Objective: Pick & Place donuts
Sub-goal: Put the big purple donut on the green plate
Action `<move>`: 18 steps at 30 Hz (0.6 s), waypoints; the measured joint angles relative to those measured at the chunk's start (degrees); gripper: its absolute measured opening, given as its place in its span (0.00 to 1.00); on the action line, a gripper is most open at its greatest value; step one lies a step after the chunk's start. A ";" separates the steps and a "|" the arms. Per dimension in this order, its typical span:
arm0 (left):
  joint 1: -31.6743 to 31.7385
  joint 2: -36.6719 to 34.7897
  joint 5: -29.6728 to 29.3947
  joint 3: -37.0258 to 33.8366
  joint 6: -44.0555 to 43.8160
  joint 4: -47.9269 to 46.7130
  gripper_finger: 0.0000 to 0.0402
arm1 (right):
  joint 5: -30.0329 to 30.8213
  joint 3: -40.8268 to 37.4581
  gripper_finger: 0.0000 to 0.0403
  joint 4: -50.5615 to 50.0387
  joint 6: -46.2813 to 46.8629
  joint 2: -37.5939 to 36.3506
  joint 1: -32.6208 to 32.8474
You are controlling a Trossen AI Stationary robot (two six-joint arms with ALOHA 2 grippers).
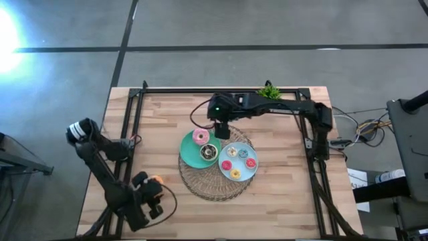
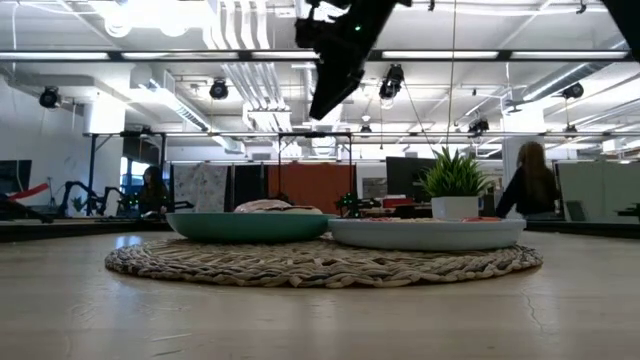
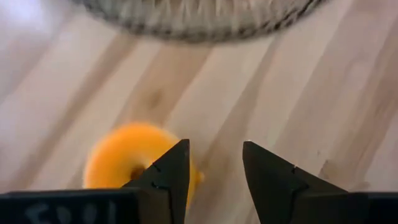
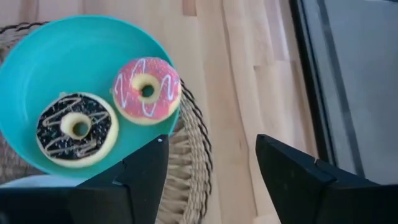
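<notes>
An orange donut lies flat on the bare wood near the table's left near corner. My left gripper is open right over it, one finger in front of the donut's rim and the other over bare wood. On the green plate lie a pink-frosted donut and a brown-frosted one. Several coin-sized donuts lie on the light-blue plate. My right gripper hangs open, high above the green plate's far edge. My left gripper has one finger in front of the orange donut's rim, coming from above. Whether that finger touches the donut, I cannot tell. The donut lies flat on the table.
Both plates rest on a round woven mat at the table's middle. A small potted plant stands at the far edge. Black frame rails run along the table's sides. Bare wood lies near and to the right of the mat.
</notes>
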 joint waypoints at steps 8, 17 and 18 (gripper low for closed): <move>-2.46 1.30 0.41 -0.43 -9.96 -3.16 0.39 | 2.58 -12.20 0.60 5.63 1.20 -7.50 0.35; -0.83 1.14 5.69 -2.93 1.68 -4.25 0.46 | 2.91 -19.93 0.60 8.33 2.39 -11.43 2.65; -0.80 1.29 6.97 -3.19 1.66 -4.19 0.46 | 2.99 -20.07 0.60 8.32 2.44 -11.51 2.87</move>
